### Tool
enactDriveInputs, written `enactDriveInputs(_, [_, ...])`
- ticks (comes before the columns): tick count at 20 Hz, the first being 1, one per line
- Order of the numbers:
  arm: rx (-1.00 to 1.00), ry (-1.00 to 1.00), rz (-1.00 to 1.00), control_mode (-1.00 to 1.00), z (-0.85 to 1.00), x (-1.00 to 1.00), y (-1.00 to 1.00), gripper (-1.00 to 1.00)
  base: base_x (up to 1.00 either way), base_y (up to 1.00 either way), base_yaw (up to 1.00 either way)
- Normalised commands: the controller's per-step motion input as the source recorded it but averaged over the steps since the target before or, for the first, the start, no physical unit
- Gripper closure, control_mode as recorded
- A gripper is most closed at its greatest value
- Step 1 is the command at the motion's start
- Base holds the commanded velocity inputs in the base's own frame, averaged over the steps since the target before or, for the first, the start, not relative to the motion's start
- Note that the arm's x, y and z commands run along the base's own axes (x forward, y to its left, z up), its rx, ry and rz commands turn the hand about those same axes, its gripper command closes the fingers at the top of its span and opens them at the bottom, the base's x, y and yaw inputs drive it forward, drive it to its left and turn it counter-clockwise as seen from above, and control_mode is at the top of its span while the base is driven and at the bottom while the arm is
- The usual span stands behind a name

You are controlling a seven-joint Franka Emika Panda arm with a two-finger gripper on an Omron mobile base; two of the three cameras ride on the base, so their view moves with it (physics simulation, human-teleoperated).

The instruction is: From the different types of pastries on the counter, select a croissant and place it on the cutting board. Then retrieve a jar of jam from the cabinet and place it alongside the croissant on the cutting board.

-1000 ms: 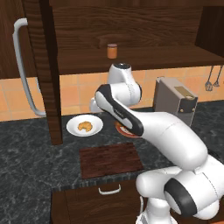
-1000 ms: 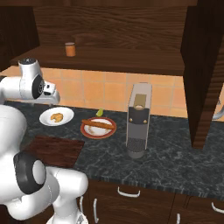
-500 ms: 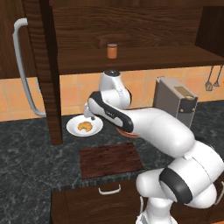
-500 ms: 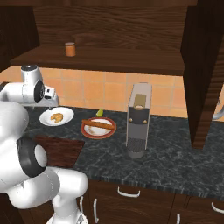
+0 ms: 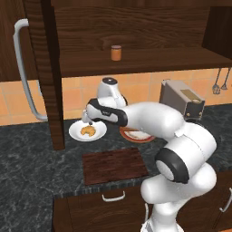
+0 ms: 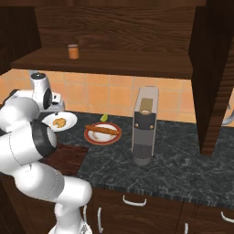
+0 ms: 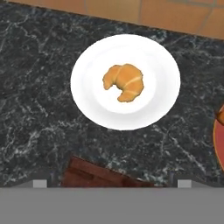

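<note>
Gripper: the two-finger gripper of the white arm hangs over the white plate; its fingers are spread wide and nothing is between them.
Finger tips: in the hand view only two small grey tips show at the bottom edge, well apart from each other.
Croissant: the small golden-brown crescent croissant lies in the middle of the round white plate, not touched by the gripper.
White plate: it stands on the dark marbled stone counter, close to the orange tiled wall, just behind the board.
Cutting board: the flat dark reddish-brown wooden cutting board lies at the front edge of the counter, with nothing on it; one corner of it shows in the hand view.
Stick pastry: the long thin brown pastry stick lies across a round red-brown plate, just to the right of the white plate.
Jar of jam: the small jar with orange contents stands upright on the shelf of the dark brown wooden wall cabinet, above the plates.
Cabinet door: it stands open at the left, with a long curved grey handle.
Machine: a tall grey appliance stands on the counter to the right of the red-brown plate.
</note>
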Motion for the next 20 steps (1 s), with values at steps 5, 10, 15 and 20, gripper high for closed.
enactDriveInputs(5, [0.00,0.00,0.15,-1.00,-0.28,0.39,0.17,-1.00,0.00,0.00,0.00])
enactDriveInputs(10, [0.00,0.00,0.08,-1.00,-0.17,0.33,0.00,-1.00,0.00,0.00,0.00])
enactDriveInputs(15, [-0.04,0.00,0.03,-1.00,-0.51,0.32,0.00,-1.00,0.00,0.00,0.00])
enactDriveInputs(20, [-0.01,0.00,0.01,-1.00,-0.24,0.26,0.06,-1.00,0.00,0.00,0.00])
